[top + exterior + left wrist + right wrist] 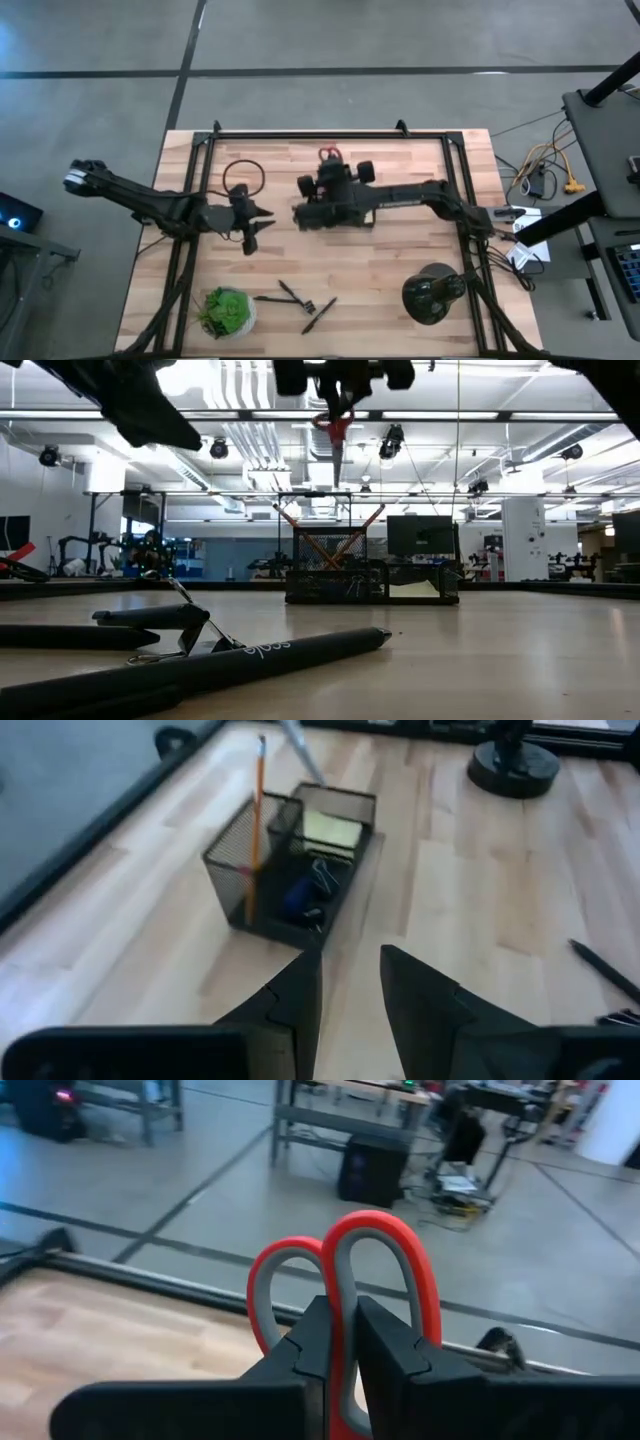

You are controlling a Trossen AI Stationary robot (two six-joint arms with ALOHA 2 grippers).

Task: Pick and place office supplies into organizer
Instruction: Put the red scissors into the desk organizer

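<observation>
Scissors [345, 1295] pinched in right gripper's [340, 1365] closed jaws.

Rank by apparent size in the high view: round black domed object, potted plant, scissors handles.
1. Round black domed object and potted plant: near equal footprint, not ranking them.
2. Red scissors handles, smallest; the right gripper holding them hides the rest.

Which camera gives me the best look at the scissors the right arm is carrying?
The right wrist view: the right gripper clamps the scissors with both red handle loops filling the picture. The low view shows them hanging blades down above the organizer. The high view shows only a red speck; the left wrist view, just the blade tip.
</observation>
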